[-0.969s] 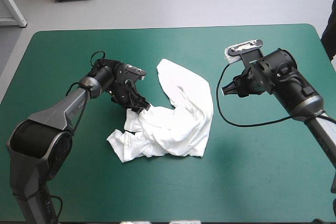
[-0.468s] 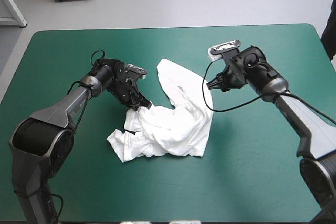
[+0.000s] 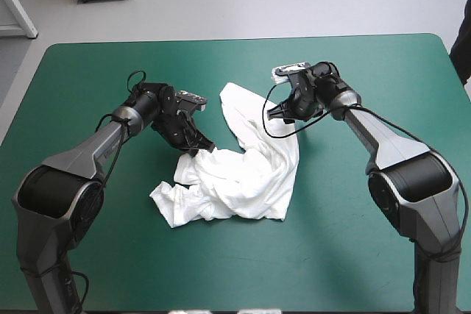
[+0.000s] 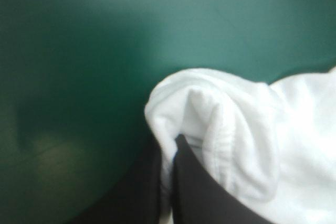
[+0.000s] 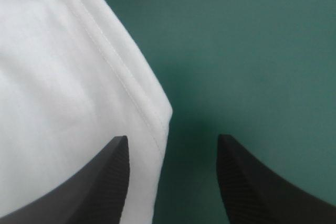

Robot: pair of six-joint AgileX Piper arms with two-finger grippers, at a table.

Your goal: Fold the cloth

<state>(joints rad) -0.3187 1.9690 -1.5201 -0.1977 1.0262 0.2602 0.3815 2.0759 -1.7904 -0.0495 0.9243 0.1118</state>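
1. T-shirt lies crumpled mid-table on the teal-green cover.
2. Left gripper, at its 10 o'clock edge, is nearly closed, pinching a fold.
3. Right gripper, at 1 o'clock, gapes wide over the hem, gripping nothing.

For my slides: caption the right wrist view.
Open right gripper astride the hem of the T-shirt, above the teal-green cover.

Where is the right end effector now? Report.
High view: the right end effector sits at the T-shirt's far right edge, mid-table, open, the hem between its fingers.
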